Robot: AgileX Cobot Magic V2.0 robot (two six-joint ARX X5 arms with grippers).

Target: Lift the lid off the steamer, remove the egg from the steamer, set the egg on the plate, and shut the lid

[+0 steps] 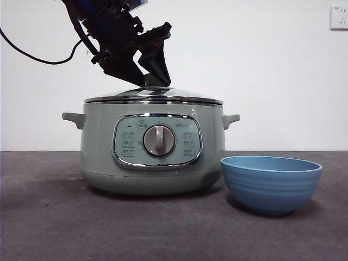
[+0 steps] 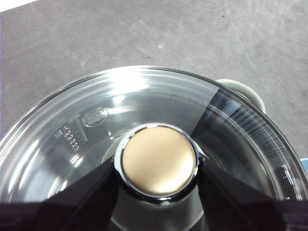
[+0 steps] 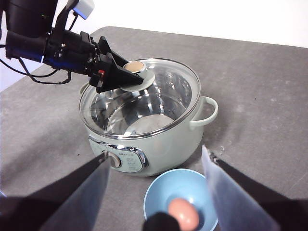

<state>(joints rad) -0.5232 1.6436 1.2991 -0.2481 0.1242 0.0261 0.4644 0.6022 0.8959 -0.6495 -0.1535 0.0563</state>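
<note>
A dark grey tabletop (image 1: pixel 49 217) against a plain white wall (image 1: pixel 272 70), as I see it from my remote station. At centre stands the steamer (image 1: pixel 152 163), sage green, its dial facing the front camera, with the lid (image 1: pixel 155 97) seated on its rim all the way round. My left gripper (image 2: pixel 156 168) is down on the lid's knob (image 2: pixel 158 161): the left wrist camera shows a black jaw pressed to each side of the knob's chrome collar, so the claw is closed narrowly around the knob and has hold of it. In the front view that arm comes in dark from the upper left, its tip right at the top of the lid. Through the glass I see the shiny metal inside of the pot (image 3: pixel 144 113) and nothing I can make out as an egg.

Just beside the steamer, on the side of its right handle (image 1: pixel 231 119), sits the plate (image 1: pixel 272 182), a ridged blue bowl. From the right wrist camera the egg (image 3: pixel 184 213) lies inside it, pinkish, resting on the bottom. My right gripper (image 3: pixel 156 192) hangs above the bowl with its jaws spread wide, holding nothing, the egg below the gap between them.
</note>
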